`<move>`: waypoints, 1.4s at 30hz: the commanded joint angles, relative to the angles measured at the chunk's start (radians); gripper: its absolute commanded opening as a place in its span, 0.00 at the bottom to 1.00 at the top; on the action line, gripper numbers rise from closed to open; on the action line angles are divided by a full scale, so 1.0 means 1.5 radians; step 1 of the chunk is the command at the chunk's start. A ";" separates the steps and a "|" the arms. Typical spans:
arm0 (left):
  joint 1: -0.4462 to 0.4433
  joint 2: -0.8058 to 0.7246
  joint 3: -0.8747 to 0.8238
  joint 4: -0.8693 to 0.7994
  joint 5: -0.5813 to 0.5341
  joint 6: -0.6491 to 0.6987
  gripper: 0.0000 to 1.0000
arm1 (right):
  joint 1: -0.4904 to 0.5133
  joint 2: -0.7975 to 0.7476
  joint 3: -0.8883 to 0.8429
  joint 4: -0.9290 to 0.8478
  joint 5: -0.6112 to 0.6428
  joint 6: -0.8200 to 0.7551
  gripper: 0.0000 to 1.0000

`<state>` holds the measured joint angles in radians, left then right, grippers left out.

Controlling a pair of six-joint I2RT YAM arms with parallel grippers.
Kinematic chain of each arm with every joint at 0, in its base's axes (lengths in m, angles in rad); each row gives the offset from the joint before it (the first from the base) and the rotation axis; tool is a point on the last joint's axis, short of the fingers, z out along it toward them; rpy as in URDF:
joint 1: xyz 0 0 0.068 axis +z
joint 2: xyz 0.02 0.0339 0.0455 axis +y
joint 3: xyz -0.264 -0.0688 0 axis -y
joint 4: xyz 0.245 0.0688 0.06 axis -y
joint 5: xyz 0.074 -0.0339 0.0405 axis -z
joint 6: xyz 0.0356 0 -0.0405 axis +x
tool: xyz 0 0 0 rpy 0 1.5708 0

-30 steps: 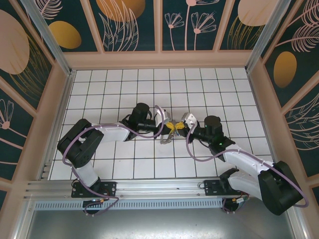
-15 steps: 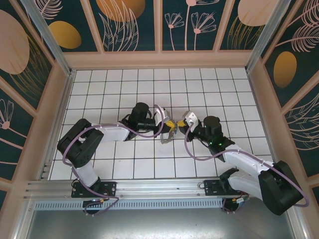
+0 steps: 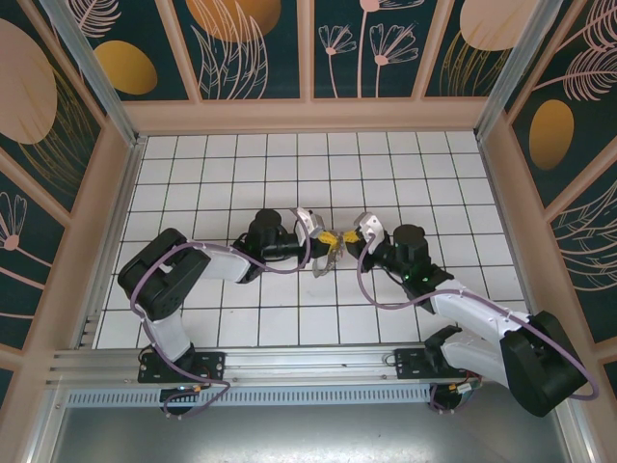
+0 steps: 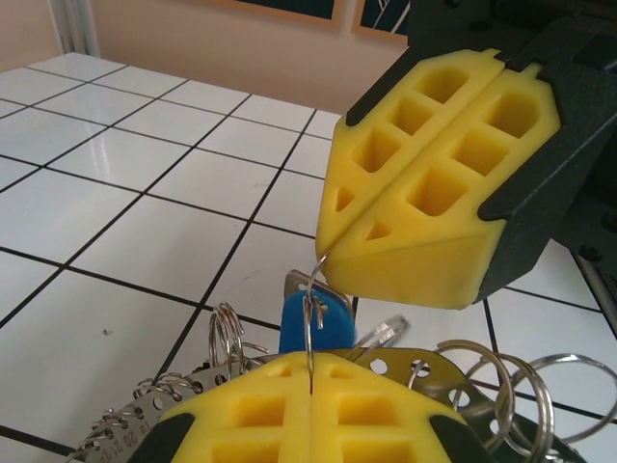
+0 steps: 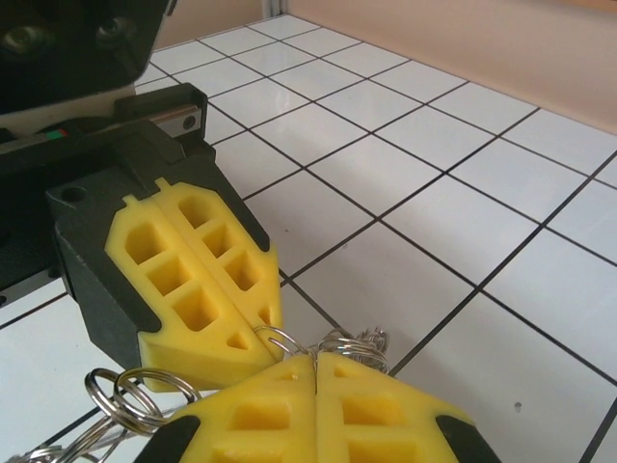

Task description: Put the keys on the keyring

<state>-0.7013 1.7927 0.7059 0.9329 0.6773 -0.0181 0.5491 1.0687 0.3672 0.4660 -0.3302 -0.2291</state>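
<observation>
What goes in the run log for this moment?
stage: threading key | left gripper: shut on wire loop | right gripper: shut on same loop | blue-tagged key: appears threaded on loop | keyring: below grippers

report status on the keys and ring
Both shut: left gripper and right gripper tip to tip, pinching one wire loop. Blue-tagged key right behind that loop; threaded or not, can't tell. Keyring bunched under left gripper. Nothing in the way.

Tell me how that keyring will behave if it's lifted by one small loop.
Probably stiff but light: the keyring is a thin metal band. Its wire loops hang loosely, so they'd likely swing. Smooth wire could slip from the shut left end effector.
</observation>
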 commanded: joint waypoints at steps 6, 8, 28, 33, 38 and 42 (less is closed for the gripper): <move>-0.003 0.004 0.015 -0.002 0.020 0.010 0.11 | 0.015 -0.008 0.043 0.022 -0.008 -0.034 0.00; -0.003 0.002 0.018 -0.008 0.020 0.014 0.13 | 0.015 -0.007 0.046 0.020 -0.011 -0.037 0.00; -0.002 -0.016 0.049 -0.061 0.031 0.046 0.22 | 0.018 0.013 0.073 -0.028 -0.066 -0.068 0.00; -0.003 -0.020 0.049 -0.062 0.029 0.048 0.23 | 0.018 0.016 0.079 -0.043 -0.076 -0.072 0.00; -0.002 -0.020 0.054 -0.066 0.029 0.052 0.23 | 0.019 0.024 0.089 -0.064 -0.092 -0.076 0.00; -0.002 -0.020 0.056 -0.068 0.031 0.055 0.13 | 0.019 0.031 0.095 -0.074 -0.100 -0.079 0.00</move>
<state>-0.6975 1.7863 0.7586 0.8402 0.7059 0.0479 0.5644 1.1023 0.4725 0.3687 -0.4011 -0.3347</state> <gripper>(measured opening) 0.153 0.052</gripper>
